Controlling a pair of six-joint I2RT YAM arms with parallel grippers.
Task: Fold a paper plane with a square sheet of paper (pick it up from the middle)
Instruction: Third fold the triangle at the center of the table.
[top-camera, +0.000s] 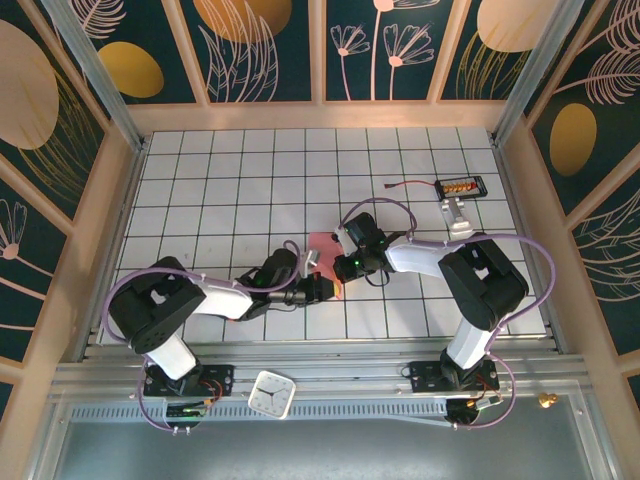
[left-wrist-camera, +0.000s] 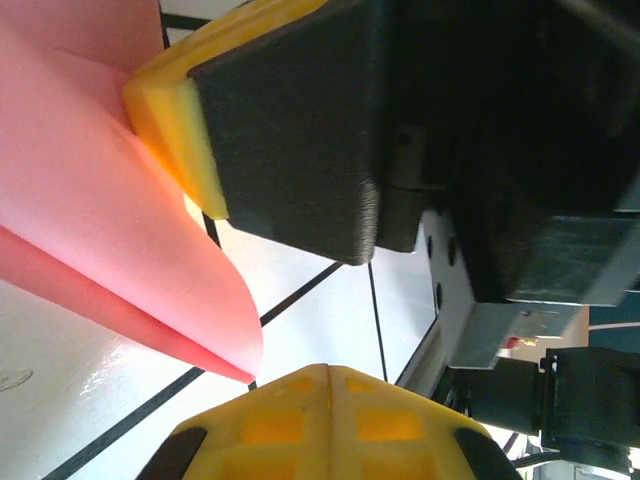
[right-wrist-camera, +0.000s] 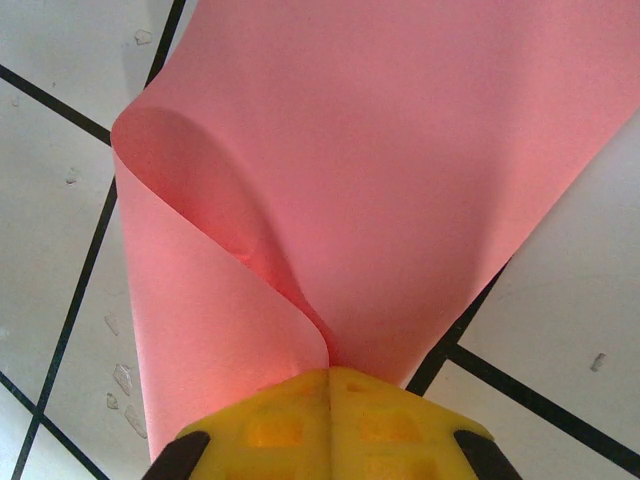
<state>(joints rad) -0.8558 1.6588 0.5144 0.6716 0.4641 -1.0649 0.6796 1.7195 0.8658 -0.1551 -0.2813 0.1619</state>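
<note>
Your right gripper (right-wrist-camera: 330, 388) is clamped on a curled edge of the square sheet of paper (right-wrist-camera: 400, 170), which bows up from its tips over the white gridded table (right-wrist-camera: 560, 330). Your left gripper (left-wrist-camera: 328, 382) is closed as well, with nothing you can make out between its tips; the sheet's rounded fold hangs just beside them, and the right gripper's yellow pad (left-wrist-camera: 165, 120) presses the pink. Measured from the small white clock (top-camera: 272, 392), the sheet sits farther up the table and slightly right, both grippers meeting there.
</note>
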